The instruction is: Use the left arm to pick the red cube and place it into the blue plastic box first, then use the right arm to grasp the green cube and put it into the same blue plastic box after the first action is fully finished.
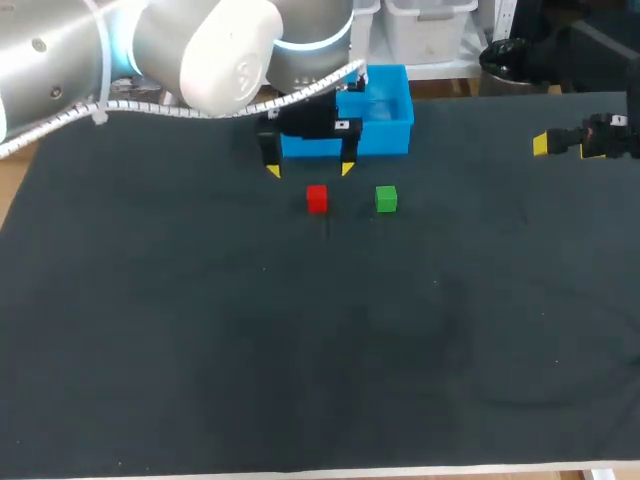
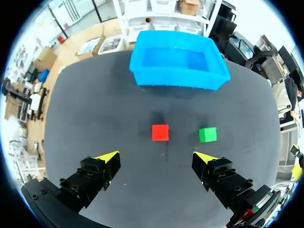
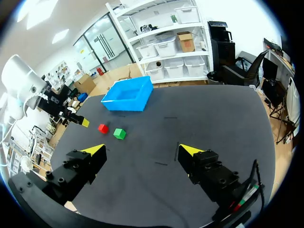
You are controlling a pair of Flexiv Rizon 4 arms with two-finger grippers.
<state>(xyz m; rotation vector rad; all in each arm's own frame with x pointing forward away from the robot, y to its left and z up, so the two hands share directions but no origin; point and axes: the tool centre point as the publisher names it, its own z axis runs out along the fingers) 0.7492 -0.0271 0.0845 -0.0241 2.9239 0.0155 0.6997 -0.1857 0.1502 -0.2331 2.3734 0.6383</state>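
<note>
The red cube [image 1: 317, 198] rests on the dark table, with the green cube [image 1: 386, 198] just to its right. Behind them stands the blue plastic box [image 1: 391, 128], empty inside [image 2: 176, 60]. My left gripper [image 1: 308, 168] hangs open above the table between box and cubes. In the left wrist view the red cube [image 2: 160, 132] lies ahead of the left gripper [image 2: 159, 156], roughly centred between its fingers, and the green cube [image 2: 207, 134] sits off to one side. My right gripper [image 1: 560, 143] is open at the far right, far from the cubes [image 3: 103, 128] [image 3: 119, 134].
The dark table mat [image 1: 300, 350] stretches wide in front of the cubes. My left arm's large white links [image 1: 200, 45] overhang the table's back left, near the box.
</note>
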